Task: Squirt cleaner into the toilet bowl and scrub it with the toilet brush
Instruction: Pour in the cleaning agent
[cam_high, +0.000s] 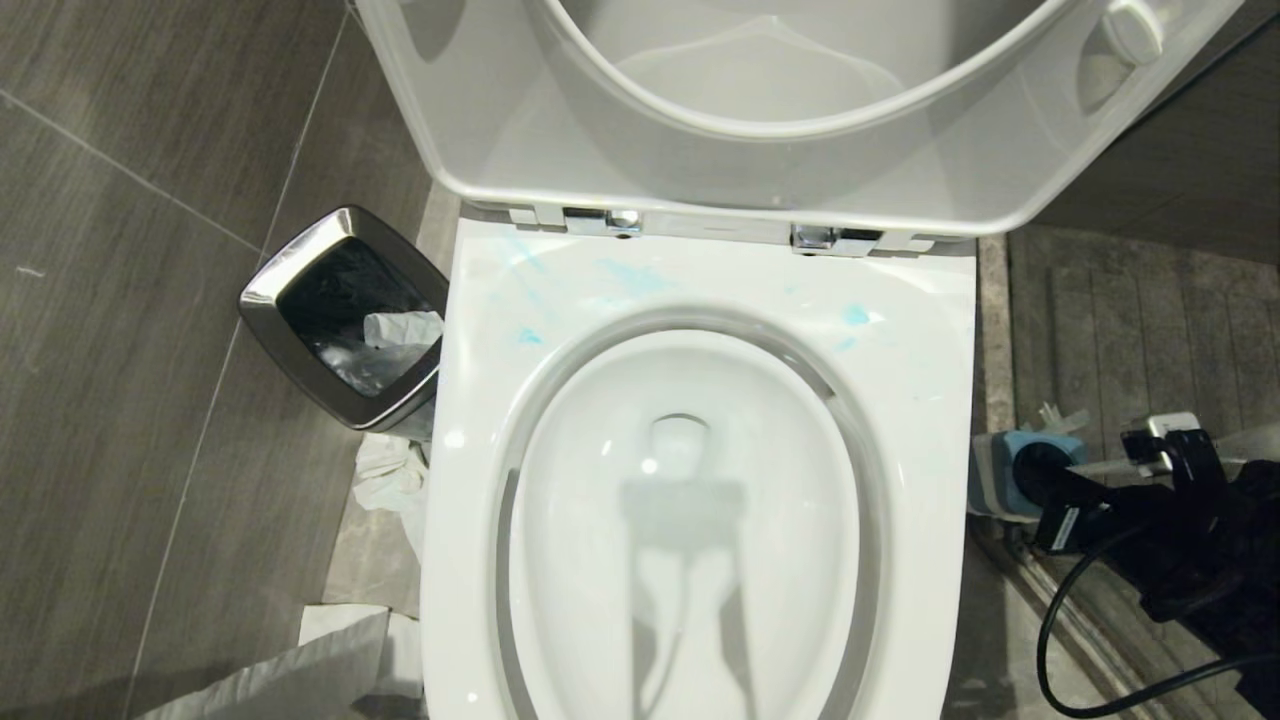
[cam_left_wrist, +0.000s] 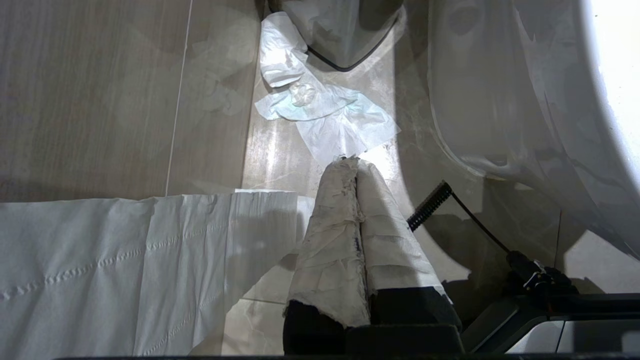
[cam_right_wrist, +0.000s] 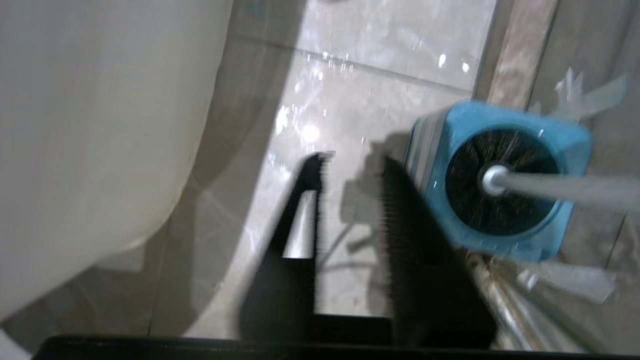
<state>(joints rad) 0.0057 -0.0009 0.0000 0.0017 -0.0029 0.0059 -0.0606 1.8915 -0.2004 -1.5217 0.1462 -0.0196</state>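
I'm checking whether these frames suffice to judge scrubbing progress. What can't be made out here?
- Head view: the right gripper shows only as dark blurred parts at the edge.
- Head view: the toilet bowl front is cut off; shadow covers its bottom.
- Right wrist view: the toilet brush handle end runs off frame.
- Left wrist view: paper wrapping hides the left gripper fingers.

Grey wood-grain floor tiles (cam_high: 120, 330), steel-rimmed bin (cam_high: 345, 315), crumpled tissue (cam_high: 392, 478).

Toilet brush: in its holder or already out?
In. The toilet brush has its black bristle head seated in the blue holder, with the handle sticking out and nothing gripping it.
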